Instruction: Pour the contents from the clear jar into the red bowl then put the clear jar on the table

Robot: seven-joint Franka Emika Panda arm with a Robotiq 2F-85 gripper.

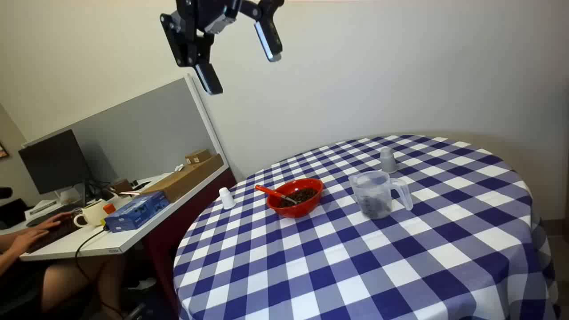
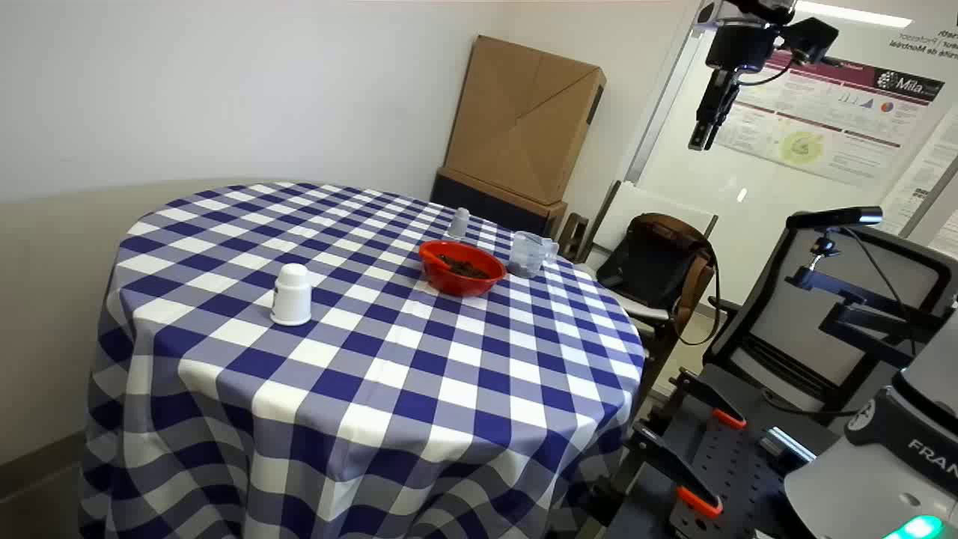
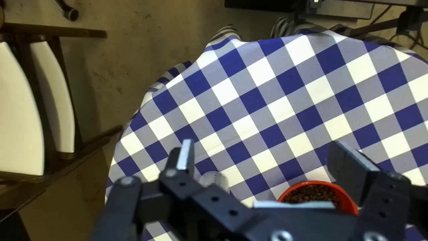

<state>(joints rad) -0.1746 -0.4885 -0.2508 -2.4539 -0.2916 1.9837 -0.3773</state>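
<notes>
Exterior view, translucent handled jar, flared red bowl of dark granules, round checked-cloth table, fingers spread wide

We count one table, one red bowl, one clear jar, one red-handled utensil and two pale slim objects. We've got one end effector with two fingers, one desk, one monitor, one blue box and at least two cardboard boxes at the desk. In an exterior view we also get one mesh office chair, one bag and two orange-tipped clamps; dark bits in the bowl are too small for us to count.
</notes>
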